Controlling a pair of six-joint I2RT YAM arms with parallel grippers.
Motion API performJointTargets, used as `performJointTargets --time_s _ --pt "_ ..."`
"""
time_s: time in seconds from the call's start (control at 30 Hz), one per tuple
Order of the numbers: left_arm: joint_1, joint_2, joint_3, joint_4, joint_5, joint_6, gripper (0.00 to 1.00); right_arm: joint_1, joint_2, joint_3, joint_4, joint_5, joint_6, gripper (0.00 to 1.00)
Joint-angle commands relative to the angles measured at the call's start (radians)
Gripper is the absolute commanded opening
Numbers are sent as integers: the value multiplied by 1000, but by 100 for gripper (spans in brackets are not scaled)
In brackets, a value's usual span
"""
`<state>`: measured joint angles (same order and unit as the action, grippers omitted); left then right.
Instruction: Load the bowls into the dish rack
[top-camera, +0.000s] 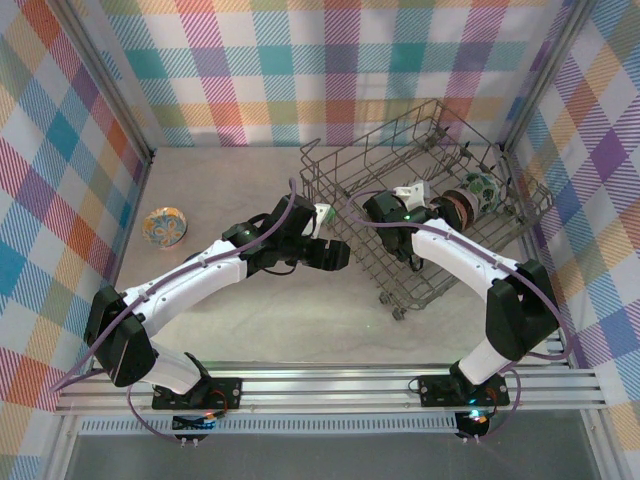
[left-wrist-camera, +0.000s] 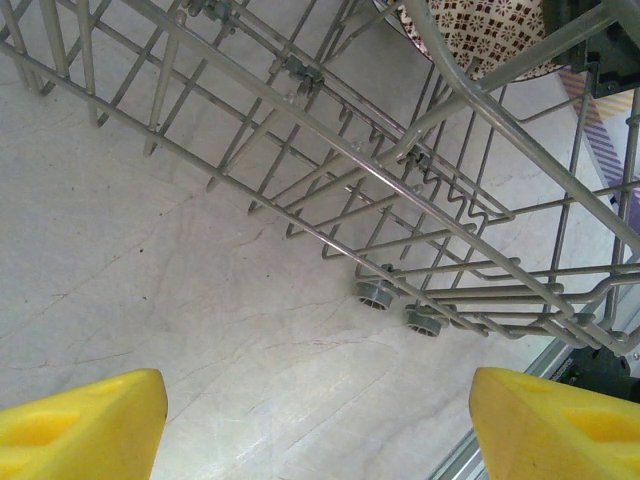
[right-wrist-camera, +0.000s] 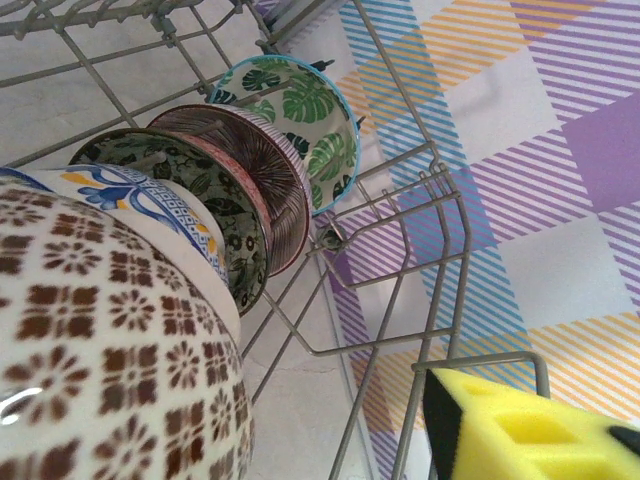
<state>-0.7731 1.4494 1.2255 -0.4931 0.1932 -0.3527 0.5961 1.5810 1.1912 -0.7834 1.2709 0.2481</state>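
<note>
Top external: rack (top-camera: 425, 205) sits upper right, its right side close to the plaid wall (top-camera: 590, 150). Open table (top-camera: 250, 180) to the left of it and along the bottom. Orange-teal bowl (top-camera: 165, 226) sits alone at frame left, well apart from both arms. Left gripper (top-camera: 335, 255) is just beside the rack's lower-left edge. Right gripper (top-camera: 440, 207) is inside the rack, at the row of bowls (top-camera: 475, 195).

Left wrist: left gripper wide open, nothing between the fingers (left-wrist-camera: 85, 425), bare table below. Rack wires and two small wheels (left-wrist-camera: 375, 292) fill the upper right.

Right wrist: five bowls on edge in a row. Leaf bowl (right-wrist-camera: 300, 115) is at the far end by the rack corner, lattice bowl (right-wrist-camera: 110, 350) nearest at lower left. One yellow finger (right-wrist-camera: 530, 430) at lower right, with a visible gap to the lattice bowl. Can't tell how wide the right gripper is.
</note>
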Motion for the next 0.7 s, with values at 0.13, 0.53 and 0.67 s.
performJointTargets --time_s 0.13,0.53,0.67 --pt "8 -3 -8 26 12 -18 79 47 42 -43 -39 -50 -27 71" --pt "8 -4 -15 30 9 -30 79 48 121 -28 46 -145 -54 82" --pt "9 -5 -20 30 6 -34 80 44 149 -25 68 -169 -53 83"
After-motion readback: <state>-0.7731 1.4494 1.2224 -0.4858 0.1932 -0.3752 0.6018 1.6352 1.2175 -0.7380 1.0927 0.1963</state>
